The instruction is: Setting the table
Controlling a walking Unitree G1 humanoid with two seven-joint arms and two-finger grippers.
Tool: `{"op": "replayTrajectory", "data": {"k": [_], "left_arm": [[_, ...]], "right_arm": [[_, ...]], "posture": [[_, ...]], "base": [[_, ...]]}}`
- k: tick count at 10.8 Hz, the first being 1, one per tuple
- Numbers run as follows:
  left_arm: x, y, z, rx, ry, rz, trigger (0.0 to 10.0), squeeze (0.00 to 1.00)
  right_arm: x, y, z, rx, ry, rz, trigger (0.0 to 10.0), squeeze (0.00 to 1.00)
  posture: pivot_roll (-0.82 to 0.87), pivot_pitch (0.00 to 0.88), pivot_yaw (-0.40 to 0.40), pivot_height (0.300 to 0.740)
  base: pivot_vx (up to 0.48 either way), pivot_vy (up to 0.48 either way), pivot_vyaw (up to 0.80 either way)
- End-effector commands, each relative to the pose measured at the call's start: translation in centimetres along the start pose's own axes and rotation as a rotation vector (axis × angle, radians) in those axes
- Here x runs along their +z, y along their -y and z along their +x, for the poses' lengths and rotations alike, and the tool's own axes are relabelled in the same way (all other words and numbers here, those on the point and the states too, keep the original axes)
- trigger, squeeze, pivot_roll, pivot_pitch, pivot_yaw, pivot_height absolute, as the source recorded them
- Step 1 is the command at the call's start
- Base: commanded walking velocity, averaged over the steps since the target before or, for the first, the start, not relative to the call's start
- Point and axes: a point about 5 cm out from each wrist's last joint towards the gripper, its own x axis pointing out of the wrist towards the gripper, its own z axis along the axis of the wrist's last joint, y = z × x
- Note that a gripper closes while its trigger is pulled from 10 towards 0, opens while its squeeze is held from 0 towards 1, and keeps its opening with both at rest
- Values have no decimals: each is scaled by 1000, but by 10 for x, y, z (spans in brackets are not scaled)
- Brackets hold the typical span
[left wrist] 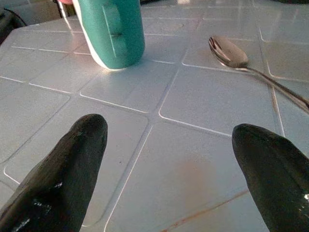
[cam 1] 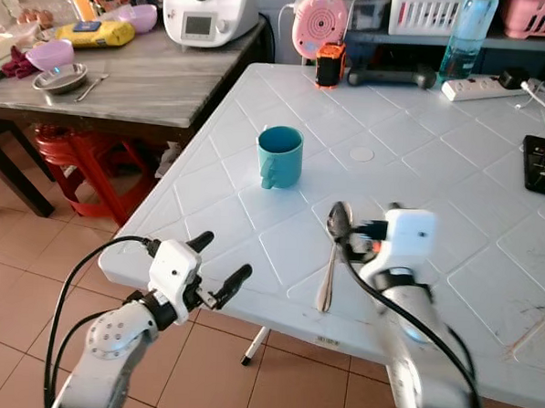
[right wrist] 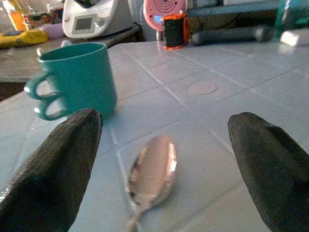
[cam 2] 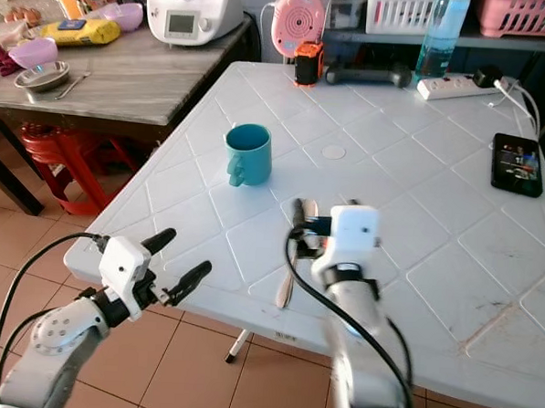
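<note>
Your right gripper [right wrist: 161, 159] hangs wide open and empty above the spoon [cam 1: 330, 262], which lies on the white table [cam 1: 421, 166] near the teal mug [cam 1: 280, 156]. Lower straight, then close across the handle. Left gripper [cam 1: 216, 272] waits open, empty.

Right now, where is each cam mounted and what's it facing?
Left eye: head, looking down at the white table, teal mug, spoon; both arms show, left gripper open at the table edge.
Right eye: same scene, shifted slightly.
Left wrist: along its open fingers toward mug and spoon.
Right wrist: right gripper open over the spoon's bowl, mug beyond.
All four views share mug and spoon.
</note>
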Motion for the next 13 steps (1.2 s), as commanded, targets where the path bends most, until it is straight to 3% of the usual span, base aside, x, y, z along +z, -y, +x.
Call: {"op": "replayTrajectory", "data": {"k": [1, 3, 4, 5, 8, 11, 12, 13], "left_arm": [[-6, 0, -6, -25, -32, 11, 10000, 0], [-11, 6, -12, -110, -60, 19, 10000, 0], [-17, 6, -14, -123, -74, 20, 10000, 0], [-23, 5, -15, -120, -82, 14, 10000, 0], [-33, 5, -14, -132, -97, 5, 10000, 0], [-45, 2, -11, -143, -111, 5, 10000, 0], [-48, 2, -9, -147, -114, 5, 10000, 0], [-50, 3, -7, -156, -108, 5, 10000, 0]], "right_arm": [[-2, -12, 4, 45, -22, 39, 10000, 0], [-7, -25, 13, 85, -64, 74, 10000, 0], [-22, -22, 13, 59, -166, 123, 10000, 0], [-28, -19, 10, 46, -203, 118, 10000, 0], [-30, -12, 2, 43, -220, 93, 10000, 0], [-33, -15, -7, 83, -334, 143, 10000, 0], [-33, -16, -10, 76, -404, 161, 9882, 0], [-38, -16, -9, 63, -465, 200, 9059, 0]], "posture": [[-78, 119, 121, 740], [-75, 119, 124, 740], [-75, 118, 122, 740], [-76, 121, 123, 740], [-88, 123, 134, 740], [-101, 122, 144, 740], [-105, 124, 146, 740], [-106, 124, 149, 740]], "base": [[0, 0, 0], [0, 0, 0], [0, 0, 0], [0, 0, 0], [0, 0, 0], [0, 0, 0], [0, 0, 0], [0, 0, 0]]}}
